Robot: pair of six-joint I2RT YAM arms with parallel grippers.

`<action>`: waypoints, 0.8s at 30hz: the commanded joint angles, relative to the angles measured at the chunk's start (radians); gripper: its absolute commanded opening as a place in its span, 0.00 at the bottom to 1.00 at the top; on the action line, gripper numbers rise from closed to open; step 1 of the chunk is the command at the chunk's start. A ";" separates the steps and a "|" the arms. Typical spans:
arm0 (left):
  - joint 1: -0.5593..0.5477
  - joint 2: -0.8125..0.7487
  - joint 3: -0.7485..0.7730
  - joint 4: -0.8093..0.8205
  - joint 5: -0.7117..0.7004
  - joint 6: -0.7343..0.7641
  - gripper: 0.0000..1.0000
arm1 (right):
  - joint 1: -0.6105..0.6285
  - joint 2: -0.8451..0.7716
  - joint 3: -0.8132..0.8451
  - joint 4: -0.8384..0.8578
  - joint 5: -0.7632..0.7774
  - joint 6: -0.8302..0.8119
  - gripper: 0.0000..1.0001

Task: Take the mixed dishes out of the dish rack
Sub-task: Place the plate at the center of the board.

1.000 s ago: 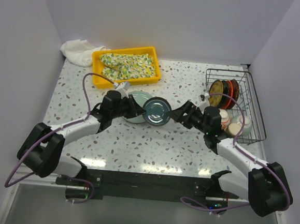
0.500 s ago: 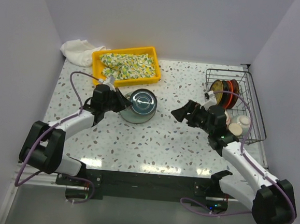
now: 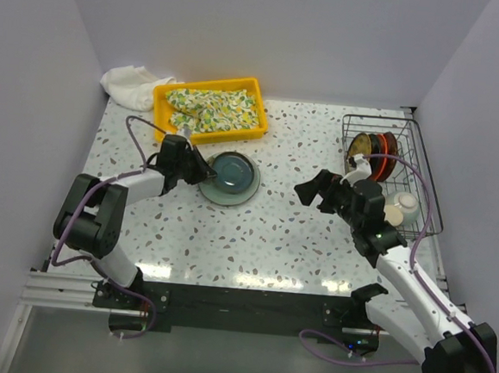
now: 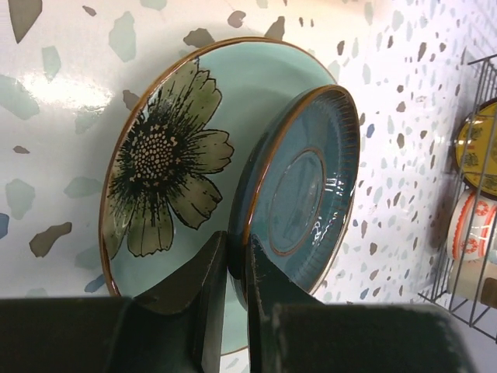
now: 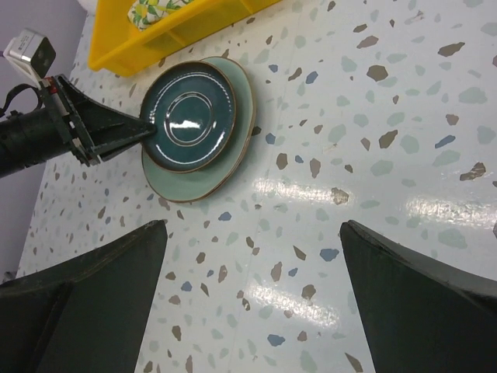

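My left gripper (image 3: 206, 173) (image 4: 237, 256) is shut on the rim of a small dark teal plate (image 3: 233, 171) (image 4: 299, 190) (image 5: 190, 116). That plate lies on top of a pale green flower plate (image 3: 221, 195) (image 4: 159, 155) (image 5: 206, 175) on the table. My right gripper (image 3: 311, 190) (image 5: 252, 225) hangs open and empty over the table's middle, left of the dish rack (image 3: 426, 187). In the rack stand a brown-yellow plate (image 3: 358, 154) (image 4: 477, 155) and black, red and brown plates, with a red-patterned white bowl (image 4: 474, 229), a pale bowl (image 3: 406, 203) and a tan cup (image 3: 391, 216).
A yellow tray (image 3: 165, 111) (image 5: 155, 39) holding a floral cloth (image 3: 212, 108) sits at the back left, just behind the stacked plates. A white cloth (image 3: 128, 86) lies in the far left corner. Walls close in the table on three sides.
The right gripper, already off the teal plate, opened a little wider and drew back to the right. The left arm carried the plate left and lowered it onto the green plate.
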 commanded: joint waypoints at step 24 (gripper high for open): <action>0.022 0.031 0.077 -0.062 -0.035 0.120 0.52 | 0.003 -0.019 0.095 -0.090 0.123 -0.123 0.98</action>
